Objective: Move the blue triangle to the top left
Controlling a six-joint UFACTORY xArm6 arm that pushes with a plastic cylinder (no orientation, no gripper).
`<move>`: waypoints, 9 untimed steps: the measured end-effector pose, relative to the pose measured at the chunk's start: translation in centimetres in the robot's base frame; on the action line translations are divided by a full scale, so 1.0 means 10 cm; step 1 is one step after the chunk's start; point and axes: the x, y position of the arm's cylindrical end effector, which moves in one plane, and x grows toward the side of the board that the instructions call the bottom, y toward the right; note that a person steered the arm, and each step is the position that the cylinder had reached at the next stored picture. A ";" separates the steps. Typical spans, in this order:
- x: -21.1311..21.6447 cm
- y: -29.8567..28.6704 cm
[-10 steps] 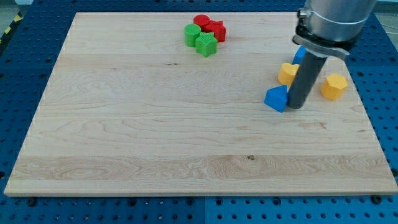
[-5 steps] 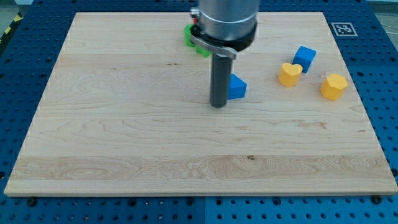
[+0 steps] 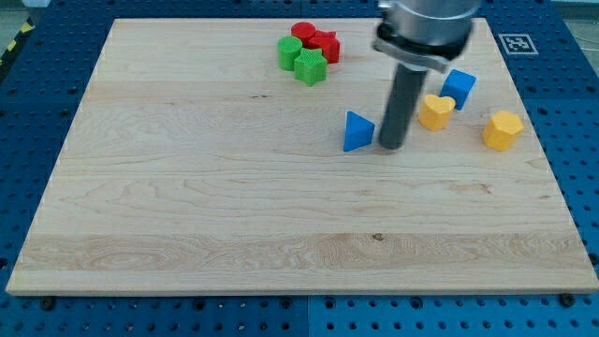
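- Blue triangle [image 3: 357, 131] sits right of the board's [image 3: 187, 206] centre; the whole run to the top left remains.
- My tip [image 3: 391, 148] stands just right of it.
- No claw, bare rod.

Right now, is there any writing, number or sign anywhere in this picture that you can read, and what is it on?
No readable words or numbers anywhere.
One sign only: a small black-and-white square marker at the wooden board's top right corner; it is a pattern, not text.
The coloured blocks and my tip carry no labels.
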 end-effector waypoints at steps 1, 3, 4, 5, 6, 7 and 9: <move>-0.04 -0.58; -0.46 -1.36; -0.29 -0.99; 0.03 -0.53; -0.34 -0.23; -0.52 -0.56; -0.65 -1.53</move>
